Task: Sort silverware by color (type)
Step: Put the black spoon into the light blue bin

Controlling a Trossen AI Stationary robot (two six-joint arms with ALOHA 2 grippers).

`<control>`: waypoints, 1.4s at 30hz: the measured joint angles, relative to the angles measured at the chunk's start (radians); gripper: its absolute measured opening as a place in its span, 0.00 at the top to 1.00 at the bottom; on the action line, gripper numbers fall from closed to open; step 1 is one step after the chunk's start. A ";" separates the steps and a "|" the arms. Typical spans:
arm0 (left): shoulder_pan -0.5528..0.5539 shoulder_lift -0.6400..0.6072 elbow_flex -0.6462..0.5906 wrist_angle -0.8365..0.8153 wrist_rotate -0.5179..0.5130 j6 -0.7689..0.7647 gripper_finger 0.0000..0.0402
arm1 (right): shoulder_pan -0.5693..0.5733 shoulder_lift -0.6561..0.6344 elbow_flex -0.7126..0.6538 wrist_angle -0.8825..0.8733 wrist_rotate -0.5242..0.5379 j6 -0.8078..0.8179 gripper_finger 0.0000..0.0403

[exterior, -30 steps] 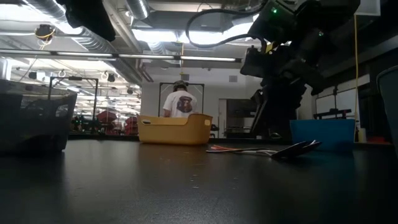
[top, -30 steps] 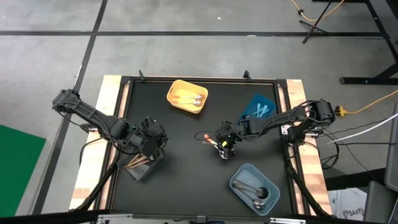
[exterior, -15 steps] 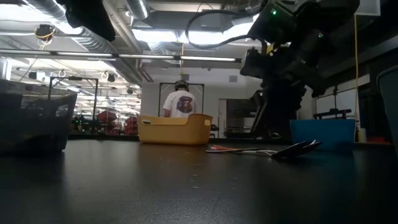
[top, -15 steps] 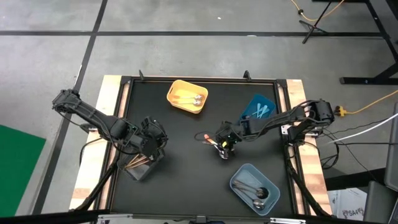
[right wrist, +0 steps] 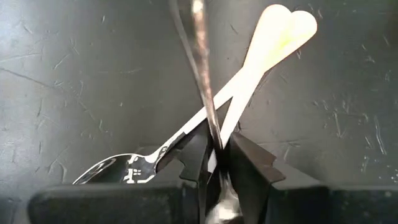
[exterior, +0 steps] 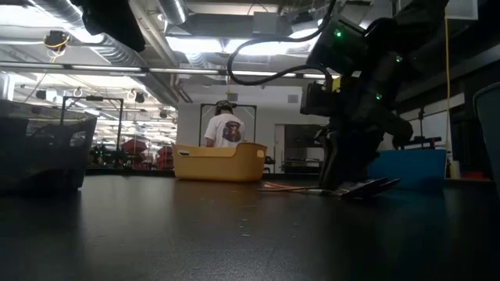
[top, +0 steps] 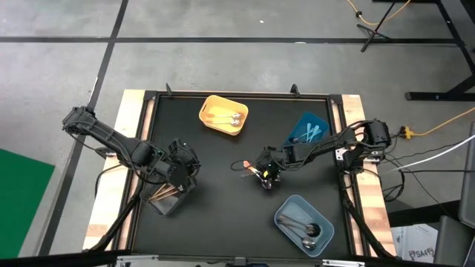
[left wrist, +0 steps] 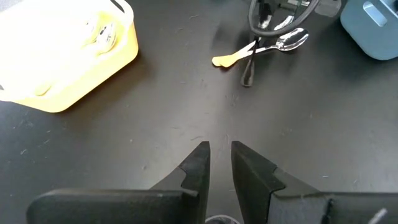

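At least three utensils lie crossed at the table's middle: a spoon (right wrist: 249,74) with a silver bowl and a pale orange handle, also in the left wrist view (left wrist: 261,48), another utensil with a pale orange handle, and a thin silver utensil (right wrist: 202,74) lying over them. My right gripper (top: 266,174) is down on them, shut on the thin one. My left gripper (top: 180,165) waits above the clear bin (top: 165,199) of bronze pieces at the table's left, fingers (left wrist: 199,158) together on nothing. My right gripper (right wrist: 217,152) pinches the thin silver utensil's handle (right wrist: 213,127) between its two fingers, just past where it crosses the orange-handled spoon. The fingers come from above, pointing down, across the handle. The utensil lies low at the table (exterior: 367,187); whether it is lifted, I cannot tell.
A yellow bin (top: 223,115) stands at the far side, a blue bin (top: 308,130) at the far right and a grey-blue bin (top: 303,225) of silver spoons at the near right. Bare black table lies between them. A person (exterior: 228,129) stands far behind the table.
My right gripper has come down onto the crossed utensils and shifted slightly toward the table's left. The utensils lie where they were.
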 joint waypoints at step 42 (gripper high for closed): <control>0.011 0.230 0.000 0.232 -0.075 0.209 0.85 | 0.000 -0.126 -0.003 0.163 -0.129 0.003 1.00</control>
